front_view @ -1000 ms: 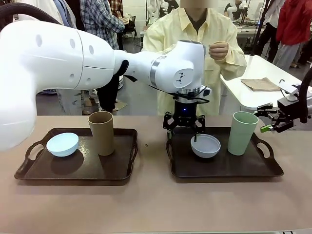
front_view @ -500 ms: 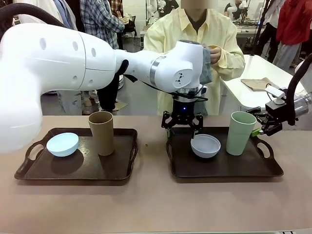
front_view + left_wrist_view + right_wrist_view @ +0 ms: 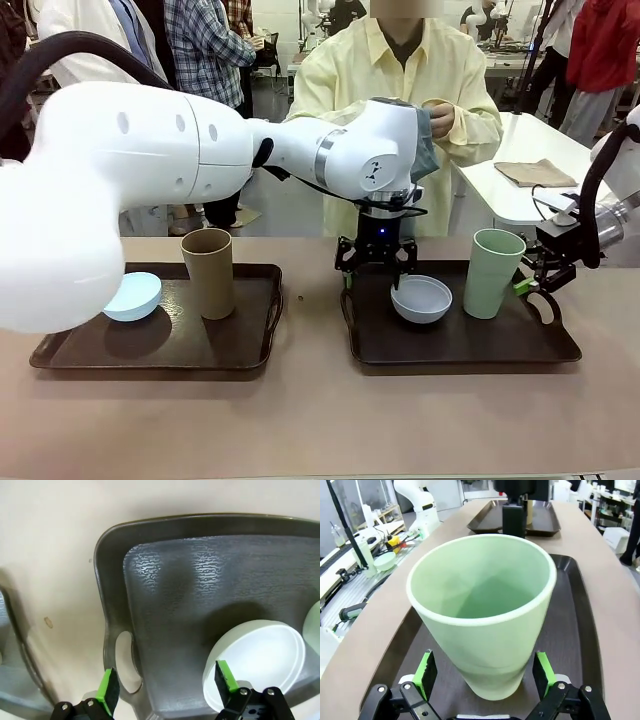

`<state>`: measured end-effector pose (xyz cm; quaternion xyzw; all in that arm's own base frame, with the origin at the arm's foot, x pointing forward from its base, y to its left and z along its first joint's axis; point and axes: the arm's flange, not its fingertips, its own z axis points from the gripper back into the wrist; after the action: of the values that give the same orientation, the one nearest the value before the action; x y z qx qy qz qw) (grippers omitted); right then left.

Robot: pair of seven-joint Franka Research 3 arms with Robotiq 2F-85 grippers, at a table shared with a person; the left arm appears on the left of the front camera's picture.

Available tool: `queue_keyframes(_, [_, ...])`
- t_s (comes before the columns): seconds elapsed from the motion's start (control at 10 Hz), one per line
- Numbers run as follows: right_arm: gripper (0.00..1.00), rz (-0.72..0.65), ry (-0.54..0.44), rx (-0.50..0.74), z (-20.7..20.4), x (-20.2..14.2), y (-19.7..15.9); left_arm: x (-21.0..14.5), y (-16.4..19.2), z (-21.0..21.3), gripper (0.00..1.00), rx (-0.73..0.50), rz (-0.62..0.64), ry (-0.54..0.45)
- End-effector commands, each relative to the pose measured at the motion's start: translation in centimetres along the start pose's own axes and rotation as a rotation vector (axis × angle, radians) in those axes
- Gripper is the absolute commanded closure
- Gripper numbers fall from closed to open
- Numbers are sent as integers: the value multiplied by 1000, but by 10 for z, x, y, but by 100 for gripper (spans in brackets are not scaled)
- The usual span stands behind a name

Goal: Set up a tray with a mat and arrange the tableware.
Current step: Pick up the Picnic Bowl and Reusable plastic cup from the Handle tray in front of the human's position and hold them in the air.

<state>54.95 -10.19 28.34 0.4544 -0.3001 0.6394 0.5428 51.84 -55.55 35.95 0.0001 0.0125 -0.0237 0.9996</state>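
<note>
Tableware comes to four pieces by my count: two bowls and two cups, shared evenly between two dark trays. I'll take the right tray as my marker. On it stand the pale green cup, upright toward its right end, and the grey-white bowl, nearer its middle. Well apart to the left of that tray lies the left tray, carrying the tan cup and the light blue bowl.

Both claws are at the right tray. The right gripper has its jaws spread wide with a green pad on either side of the green cup, low on its wall and not touching it. That looks to me like the line-up for a grasp. The left gripper hangs over the tray's left end with its jaws also apart, one pad above the handle cut-out and the other above the bowl's rim. It holds nothing.

I see no mat on either tray. Beyond the right tray, the person's hand holds a grey-blue cloth at chest height, which may be the mat. If so, my guess is that the pieces must come off before it goes down.
</note>
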Motion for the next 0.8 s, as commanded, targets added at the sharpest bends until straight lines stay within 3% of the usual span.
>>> queue_keyframes(0.0, [0, 37, 0, 20, -8, 2, 4, 14, -22, 5, 0, 32, 27, 12])
queue_keyframes(0.7, [0, 55, -34, 44, -38, 1, -10, 6, -32, 3, 0, -20, -11, 19])
